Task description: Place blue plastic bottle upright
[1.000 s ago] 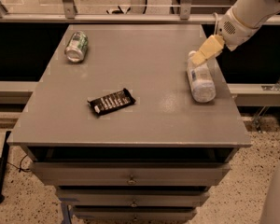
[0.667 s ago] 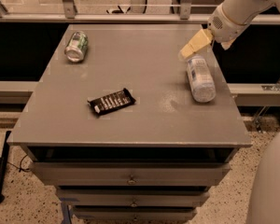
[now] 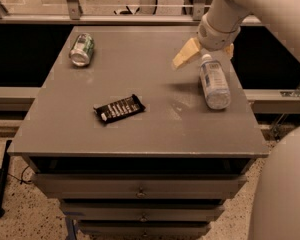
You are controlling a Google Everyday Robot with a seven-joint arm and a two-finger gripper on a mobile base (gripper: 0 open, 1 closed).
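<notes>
The blue plastic bottle point(image 3: 214, 83) is clear with a white cap and a pale label. It lies on its side near the right edge of the grey table point(image 3: 140, 134), cap pointing to the far side. My gripper point(image 3: 203, 58) hangs just above the cap end. It is open, with one tan finger point(image 3: 185, 54) to the left of the cap and the other finger point(image 3: 229, 50) showing to its right. It holds nothing.
A green-and-silver can point(image 3: 82, 49) lies on its side at the far left corner. A black snack bar wrapper point(image 3: 119, 108) lies at the middle left. Drawers point(image 3: 140, 186) sit under the tabletop. A rail runs behind the table.
My gripper has swung to the left, so its near finger now sits left of the bottle's cap. The bottle, can and wrapper have not moved.
</notes>
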